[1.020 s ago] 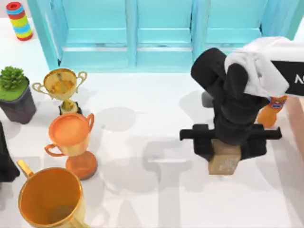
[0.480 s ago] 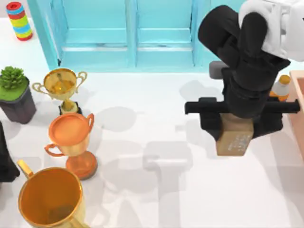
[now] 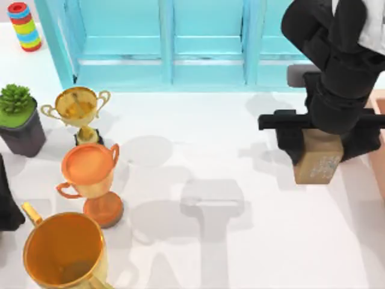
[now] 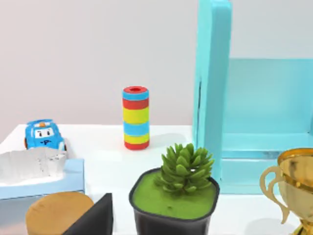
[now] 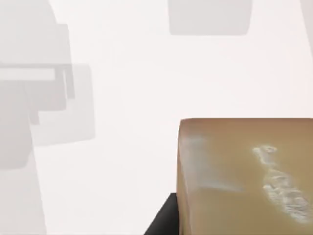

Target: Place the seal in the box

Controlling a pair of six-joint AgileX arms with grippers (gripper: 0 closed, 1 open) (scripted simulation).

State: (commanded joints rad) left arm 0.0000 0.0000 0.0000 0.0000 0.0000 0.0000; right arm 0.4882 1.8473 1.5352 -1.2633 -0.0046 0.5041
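Holding the small tan-brown rectangular seal (image 3: 319,162) between its black fingers, the right gripper (image 3: 325,147) hangs above the white table (image 3: 198,150) at the right side, a little in front of the turquoise cabinet (image 3: 168,42). The seal is lifted off the table surface. Its long axis seems to run mostly up and down, with the lower end leaning toward the near side of the table. The face with faint whitish markings looks up and toward the near edge; in the right wrist view the same markings (image 5: 281,188) are visible, but they cannot be read as letters. Just to the right of the gripper, at the table's right edge, a narrow strip of the salmon-tan box (image 3: 380,144) is visible, and the seal is not over it.

The left arm (image 3: 7,198) stays at the far left edge of the top view, and I cannot tell the state of its fingers. Near it stand a green plant in a dark pot (image 3: 19,117), a golden trophy cup (image 3: 78,108), an orange trophy cup (image 3: 90,171) and a large golden mug (image 3: 63,253). A striped coloured cylinder (image 3: 24,25) stands at the far left corner.
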